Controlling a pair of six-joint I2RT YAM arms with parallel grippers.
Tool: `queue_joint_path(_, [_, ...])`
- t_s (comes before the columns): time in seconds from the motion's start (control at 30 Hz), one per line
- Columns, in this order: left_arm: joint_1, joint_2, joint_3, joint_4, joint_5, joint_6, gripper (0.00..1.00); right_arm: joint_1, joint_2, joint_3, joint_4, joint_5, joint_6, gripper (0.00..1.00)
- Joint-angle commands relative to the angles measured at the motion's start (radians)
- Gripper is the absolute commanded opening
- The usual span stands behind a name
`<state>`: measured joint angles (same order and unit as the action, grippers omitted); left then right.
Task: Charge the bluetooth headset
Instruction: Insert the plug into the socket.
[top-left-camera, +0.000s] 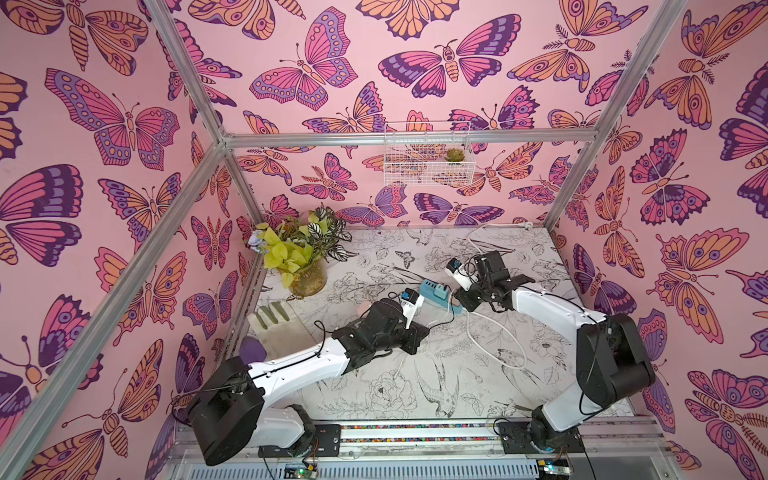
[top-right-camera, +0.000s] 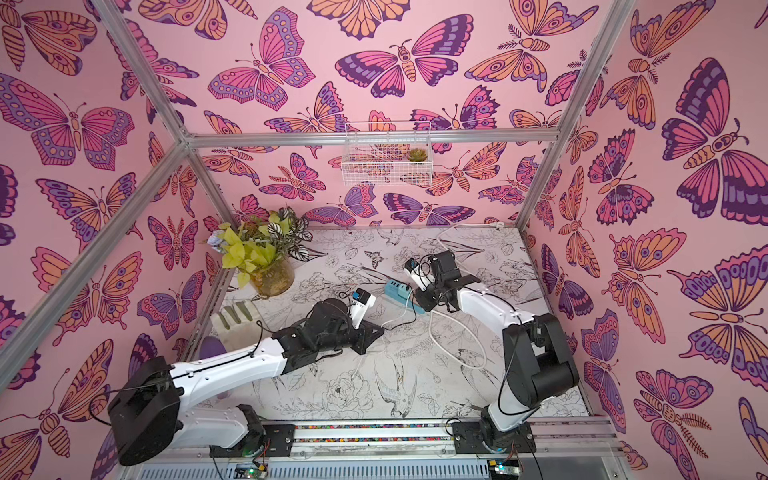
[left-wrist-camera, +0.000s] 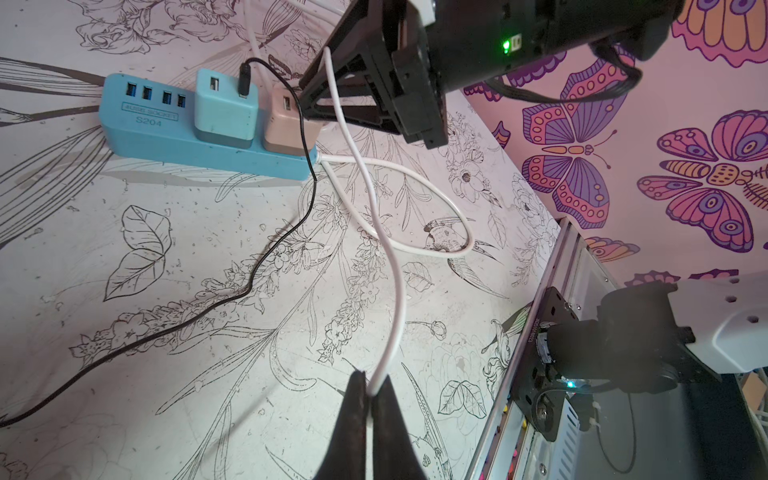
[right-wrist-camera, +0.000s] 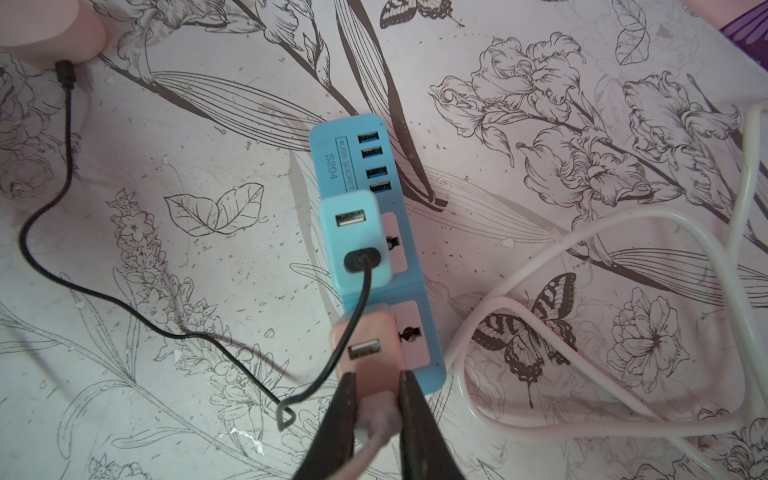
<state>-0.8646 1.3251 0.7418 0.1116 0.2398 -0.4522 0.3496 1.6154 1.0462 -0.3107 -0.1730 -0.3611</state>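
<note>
The pink headset (right-wrist-camera: 50, 29) lies on the table with a black cable (right-wrist-camera: 66, 166) plugged into it. That cable runs to the light-blue adapter (right-wrist-camera: 357, 241) on the blue power strip (right-wrist-camera: 415, 291). My right gripper (right-wrist-camera: 377, 399) is shut on a white plug (right-wrist-camera: 380, 415) held against the pink adapter (right-wrist-camera: 365, 332), whose one visible USB port is free. My left gripper (left-wrist-camera: 371, 392) is shut on the white cable (left-wrist-camera: 395, 291), which rises toward the right gripper. Both top views show the strip (top-left-camera: 432, 289) (top-right-camera: 395, 289) between the two arms.
The strip's thick white cord (right-wrist-camera: 582, 232) loops across the table to the right. A vase of leaves (top-left-camera: 305, 278) stands at the back left, with a pale, green-striped item and a purple object (top-left-camera: 252, 351) near the left arm. A wire basket (top-left-camera: 428, 166) hangs on the back wall.
</note>
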Motion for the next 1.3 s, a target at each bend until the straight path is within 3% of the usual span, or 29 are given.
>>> queue_joint_path(0.0, [-0.002, -0.009, 0.012, 0.016, 0.01, 0.015, 0.0, -0.01, 0.082, -0.069, -0.182, 0.156, 0.02, 0.2])
queue_joint_path(0.8, [-0.003, 0.004, 0.023, 0.026, 0.023, 0.016, 0.0, 0.035, 0.1, -0.094, -0.166, 0.158, 0.111, 0.2])
queue_joint_path(0.97, [-0.002, 0.003, 0.018, 0.027, 0.011, 0.009, 0.0, 0.032, 0.029, -0.095, -0.14, 0.131, 0.13, 0.26])
queue_joint_path(1.27, [0.001, 0.012, 0.036, -0.002, -0.008, 0.002, 0.0, 0.026, -0.135, -0.084, -0.129, 0.113, 0.169, 0.46])
